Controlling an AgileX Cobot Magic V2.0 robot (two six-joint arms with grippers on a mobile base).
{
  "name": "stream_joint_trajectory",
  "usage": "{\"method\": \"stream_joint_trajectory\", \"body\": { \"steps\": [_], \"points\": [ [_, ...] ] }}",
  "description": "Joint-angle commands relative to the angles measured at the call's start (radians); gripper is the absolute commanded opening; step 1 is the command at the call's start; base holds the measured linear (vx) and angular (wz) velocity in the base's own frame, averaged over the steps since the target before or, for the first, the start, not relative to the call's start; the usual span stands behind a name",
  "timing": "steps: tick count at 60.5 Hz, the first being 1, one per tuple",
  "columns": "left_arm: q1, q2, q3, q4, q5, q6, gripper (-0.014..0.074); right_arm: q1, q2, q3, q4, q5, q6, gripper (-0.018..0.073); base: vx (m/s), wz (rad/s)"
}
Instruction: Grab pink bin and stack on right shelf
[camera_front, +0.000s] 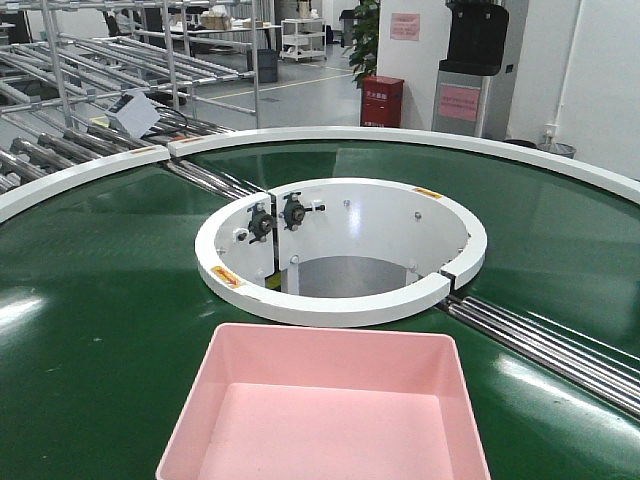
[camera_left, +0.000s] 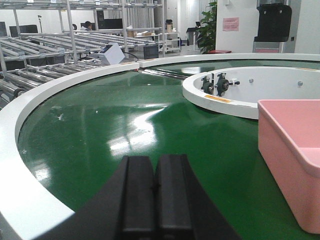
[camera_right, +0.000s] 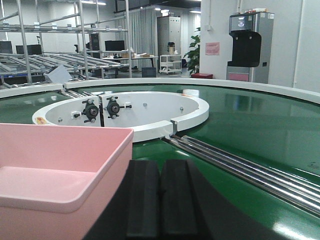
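At the bottom centre of the front-facing view, the pink bin (camera_front: 325, 430) was seen resting on the green conveyor belt (camera_front: 100, 330), with its near end cut off by the frame edge. Its smooth inner floor was shown bare as far as the frame reached. The bin was formed of pale, matte plastic, with shallow tapered walls, rounded corners and a rolled rim.

Just beyond its far rim, a white circular ring (camera_front: 340, 305) with a glossy painted face was set into the belt. Two black bearing blocks (camera_front: 278, 217) were bolted to the ring's inner wall. Polished steel rollers (camera_front: 560, 350) ran from the ring toward the lower right. The belt was curved, glossy and marked by bright reflections.

At the bottom of the left wrist view, the left gripper (camera_left: 155, 187) was seen with its ribbed black pads pressed together and nothing between them. Green belt was visible between it and the bin, which stood at the right edge.

At the bottom of the right wrist view, the right gripper (camera_right: 160, 192) was likewise closed on nothing. The bin filled the lower left just beside it; contact could not be judged.
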Motion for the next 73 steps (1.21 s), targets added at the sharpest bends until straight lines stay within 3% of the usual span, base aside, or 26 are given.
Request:
{"method": "stream_joint_trajectory", "body": {
  "steps": [1, 29, 42, 47, 53, 59, 66, 73],
  "points": [
    [-0.001, -0.013, 0.013, 0.0, -0.084, -0.006, 0.0003, 0.001, -0.014, 0.005, -0.001, -0.087, -0.011, -0.0009, 0.0, 0.0],
    [-0.001, -0.013, 0.013, 0.0, -0.084, -0.006, 0.0003, 0.001, -0.014, 0.005, -0.001, -0.087, -0.011, -0.0009, 0.0, 0.0],
    [0.0, -0.013, 0.006, -0.003, -0.156, -0.036, 0.0003, 0.001, -0.014, -0.001, -0.003, -0.148, -0.012, -0.0009, 0.0, 0.0],
    [0.0, -0.013, -0.044, -0.002, -0.182, -0.083, 0.0003, 0.001, -0.013, -0.057, 0.002, -0.121, 0.003, -0.0009, 0.0, 0.0],
    [0.0, -0.01, -0.161, 0.001, -0.164, -0.079, 0.0003, 0.001, -0.013, -0.181, -0.002, -0.009, 0.001, -0.0009, 0.0, 0.0],
    [0.0, 0.021, -0.306, 0.001, -0.081, -0.058, 0.0003, 0.001, 0.031, -0.333, -0.006, 0.157, -0.033, -0.0009, 0.0, 0.0],
    [0.0, 0.116, -0.493, 0.001, 0.136, -0.035, 0.0003, 0.001, 0.134, -0.493, -0.005, 0.376, -0.068, -0.0009, 0.0, 0.0],
    [0.0, 0.231, -0.619, 0.001, 0.367, 0.042, 0.0003, 0.001, 0.267, -0.595, 0.0, 0.564, -0.065, -0.0009, 0.0, 0.0]
  ]
}}
